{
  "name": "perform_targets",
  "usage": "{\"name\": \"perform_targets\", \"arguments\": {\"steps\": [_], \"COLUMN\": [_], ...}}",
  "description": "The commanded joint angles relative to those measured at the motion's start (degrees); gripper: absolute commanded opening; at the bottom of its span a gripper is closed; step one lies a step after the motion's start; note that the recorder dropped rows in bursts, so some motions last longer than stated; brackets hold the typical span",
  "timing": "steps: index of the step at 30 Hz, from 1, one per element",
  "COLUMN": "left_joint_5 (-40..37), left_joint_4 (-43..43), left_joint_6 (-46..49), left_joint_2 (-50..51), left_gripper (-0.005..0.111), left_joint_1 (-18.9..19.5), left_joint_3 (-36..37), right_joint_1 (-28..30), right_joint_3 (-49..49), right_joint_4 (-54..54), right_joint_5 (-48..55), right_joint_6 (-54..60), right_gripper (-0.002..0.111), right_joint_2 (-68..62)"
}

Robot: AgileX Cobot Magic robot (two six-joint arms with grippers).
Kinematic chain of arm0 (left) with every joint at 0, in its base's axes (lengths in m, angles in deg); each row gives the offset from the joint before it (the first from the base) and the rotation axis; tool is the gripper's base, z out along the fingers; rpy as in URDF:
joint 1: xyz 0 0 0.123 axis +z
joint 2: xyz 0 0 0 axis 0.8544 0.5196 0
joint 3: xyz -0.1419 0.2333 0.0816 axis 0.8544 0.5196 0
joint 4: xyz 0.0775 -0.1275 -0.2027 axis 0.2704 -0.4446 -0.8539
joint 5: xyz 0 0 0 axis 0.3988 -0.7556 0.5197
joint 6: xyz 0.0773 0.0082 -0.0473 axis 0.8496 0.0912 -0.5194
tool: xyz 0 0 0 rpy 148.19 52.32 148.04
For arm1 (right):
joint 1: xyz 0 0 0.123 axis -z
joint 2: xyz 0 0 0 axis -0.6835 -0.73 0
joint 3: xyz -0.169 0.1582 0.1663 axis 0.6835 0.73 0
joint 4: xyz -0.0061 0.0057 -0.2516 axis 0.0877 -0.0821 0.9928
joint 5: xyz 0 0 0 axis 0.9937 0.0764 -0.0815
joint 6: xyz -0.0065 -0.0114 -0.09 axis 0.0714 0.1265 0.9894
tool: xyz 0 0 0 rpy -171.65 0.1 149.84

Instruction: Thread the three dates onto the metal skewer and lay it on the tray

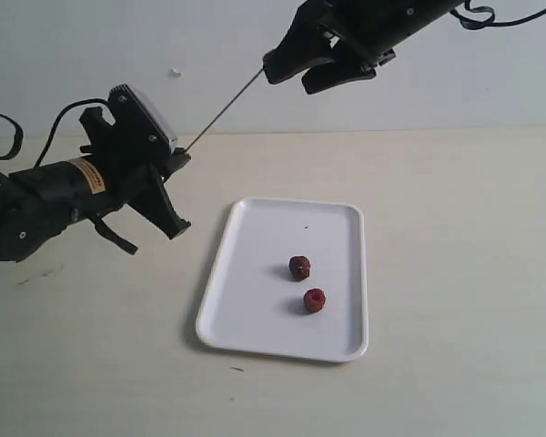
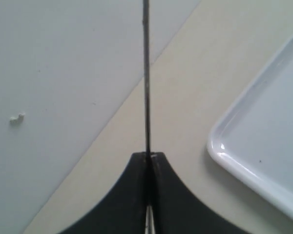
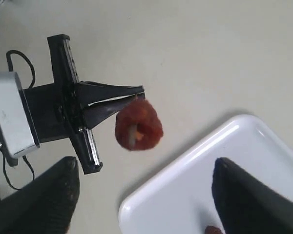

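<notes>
Black left gripper (image 2: 149, 157) clamped on thin grey metal skewer (image 2: 146, 87); rod slants toward right gripper (image 1: 289, 78), jaws apart, wrinkled red date (image 3: 138, 125) seemingly on tip.

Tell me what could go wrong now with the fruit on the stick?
1. The date sits near the far end of the metal skewer, and the right gripper has its fingers apart around it, so it might slip off.
2. The left gripper pinches the thin skewer at one end only, so it may wobble or twist.
3. The two dates lie loose on the tray and could roll when grabbed.
</notes>
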Motion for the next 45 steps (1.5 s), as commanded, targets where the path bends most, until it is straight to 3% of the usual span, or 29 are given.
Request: {"name": "perform_targets", "arguments": {"steps": [1, 7, 14, 24, 31, 38, 45], "left_joint_5": [3.5, 7.3, 8.2, 12.8, 5.6, 1.9, -12.9], "left_joint_4": [-3.1, -0.8, 8.5, 8.9, 9.5, 12.3, 12.3], "left_joint_6": [-6.3, -21.2, -24.6, -33.7, -26.3, -26.0, -25.7], "left_joint_2": [-0.2, -0.2, -0.2, -0.6, -1.4, -3.1, -3.5], "left_gripper": [0.0, 0.0, 0.0, 0.0, 0.0, 0.0, 0.0], "left_joint_1": [2.1, 4.8, 4.8, 4.8, 4.9, 4.9, 4.9], "left_joint_3": [0.0, 0.0, 0.0, 0.0, 0.0, 0.0, -3.5], "right_joint_1": [0.2, 0.3, 0.3, 0.3, 0.3, 0.1, -0.2], "right_joint_3": [-0.4, -0.4, -0.4, -0.4, -0.4, -0.4, -0.4], "right_joint_4": [0.4, 3.0, 4.6, 5.6, 6.0, 14.1, 17.7], "right_joint_5": [-0.5, 0.8, 0.8, 0.8, 0.8, 0.8, 0.8], "right_joint_6": [1.8, 1.8, 1.4, 1.4, 1.4, -1.2, -3.1], "right_gripper": [0.073, 0.07, 0.07, 0.07, 0.07, 0.07, 0.066], "right_joint_2": [3.2, 6.0, 6.1, 6.1, 6.1, 6.1, 4.4]}}
